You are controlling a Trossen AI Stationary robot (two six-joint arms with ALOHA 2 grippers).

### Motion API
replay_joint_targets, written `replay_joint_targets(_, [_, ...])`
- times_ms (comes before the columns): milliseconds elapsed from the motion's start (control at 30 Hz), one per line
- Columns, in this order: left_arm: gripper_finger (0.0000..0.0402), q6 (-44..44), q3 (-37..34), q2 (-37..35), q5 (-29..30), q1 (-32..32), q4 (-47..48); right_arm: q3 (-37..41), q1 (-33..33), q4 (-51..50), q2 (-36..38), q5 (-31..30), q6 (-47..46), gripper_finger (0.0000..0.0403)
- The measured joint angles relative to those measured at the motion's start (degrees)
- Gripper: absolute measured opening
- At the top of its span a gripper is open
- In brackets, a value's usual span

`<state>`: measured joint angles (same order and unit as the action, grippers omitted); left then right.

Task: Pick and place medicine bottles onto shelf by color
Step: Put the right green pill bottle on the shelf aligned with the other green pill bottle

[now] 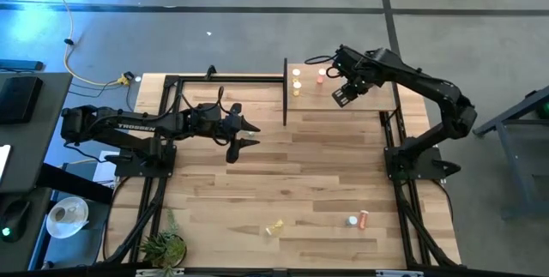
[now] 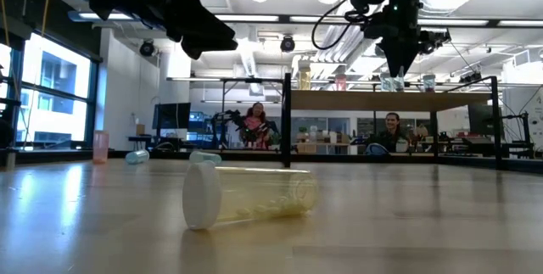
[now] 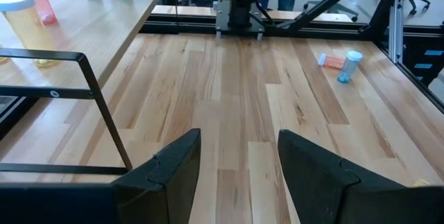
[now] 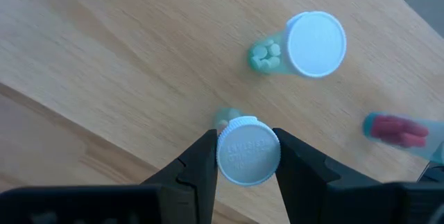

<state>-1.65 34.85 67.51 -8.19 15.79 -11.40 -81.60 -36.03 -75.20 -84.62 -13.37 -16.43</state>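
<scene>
Above the shelf [image 1: 377, 97], the right gripper [image 4: 248, 156] grasps a teal bottle [image 4: 248, 151] by its white cap, upright between its fingers. Over mid-table, the left gripper [image 3: 238, 165] hangs released, holding nothing.

The shelf [image 1: 343, 97] is the crowded spot: beside its black edge stand two yellow bottles [image 1: 297, 81] and a pink one [image 1: 322, 75], and the right gripper [image 1: 345, 96] hangs over its middle, clamped on a teal bottle [image 4: 248, 151] with another teal bottle [image 4: 305, 47] just beside. In front of the shelf a few bottles lie on the tabletop [image 1: 326, 165]. The left gripper [image 1: 243, 134], fingers apart, hangs left of the shelf.
</scene>
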Motion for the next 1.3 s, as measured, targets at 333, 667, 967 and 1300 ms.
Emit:
replay_joint_targets(333, [0.0184, 0.0, 0.0, 0.0, 0.0, 0.0, 0.0, 0.0, 0.0, -0.1, 0.0, 0.0, 0.0, 0.0119])
replay_joint_targets(667, [0.0184, 0.0, 0.0, 0.0, 0.0, 0.0, 0.0, 0.0, 0.0, -0.1, 0.0, 0.0, -0.1, 0.0119])
replay_joint_targets(967, [0.0184, 0.0, 0.0, 0.0, 0.0, 0.0, 0.0, 0.0, 0.0, -0.2, 0.0, 0.1, -1.3, 0.0119])
replay_joint_targets(1300, [0.0184, 0.0, 0.0, 0.0, 0.0, 0.0, 0.0, 0.1, 0.0, -0.7, 0.0, 0.1, -1.1, 0.0124])
